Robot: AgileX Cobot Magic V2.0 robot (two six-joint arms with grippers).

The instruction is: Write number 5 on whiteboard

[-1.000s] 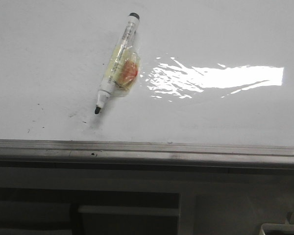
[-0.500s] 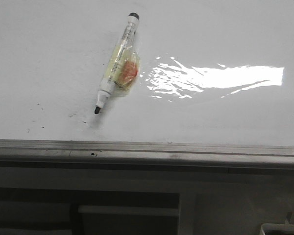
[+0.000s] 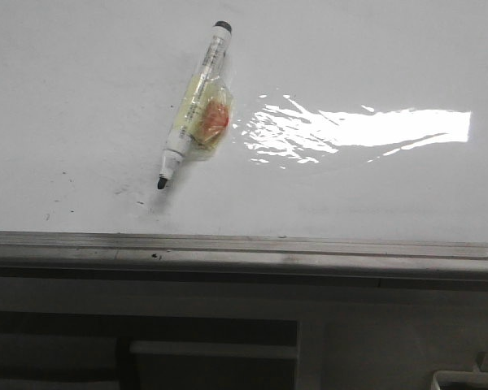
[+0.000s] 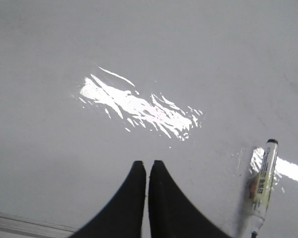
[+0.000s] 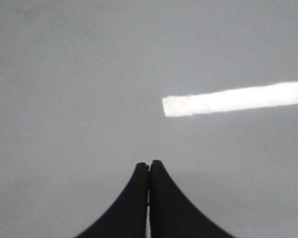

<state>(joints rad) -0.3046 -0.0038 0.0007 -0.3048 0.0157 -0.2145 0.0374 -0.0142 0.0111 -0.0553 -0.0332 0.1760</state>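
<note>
Nearest in the front view are grey panels (image 3: 228,333) below a grey aluminium edge strip (image 3: 244,252) that runs from left to right along the near side of the whiteboard (image 3: 374,49). Just beyond the strip, on the left part of the board, lie a few tiny black specks (image 3: 65,175). A marker (image 3: 193,110) lies flat on the board left of centre, uncapped, its black tip pointing near and slightly left and its black butt end at the far end; a yellowish clear wrap with an orange-red patch is around its middle. To the right of the marker a bright glare patch (image 3: 366,130) stretches across the glossy surface. No drawn line shaped like the number 5 shows on the board in any view. The left tool (image 4: 147,166) hangs above the bare board with its two black fingers pressed together and nothing between them; the marker lies off to one side of it. The right tool (image 5: 149,164) is likewise closed on nothing over bare white board beside a strip of glare.
</note>
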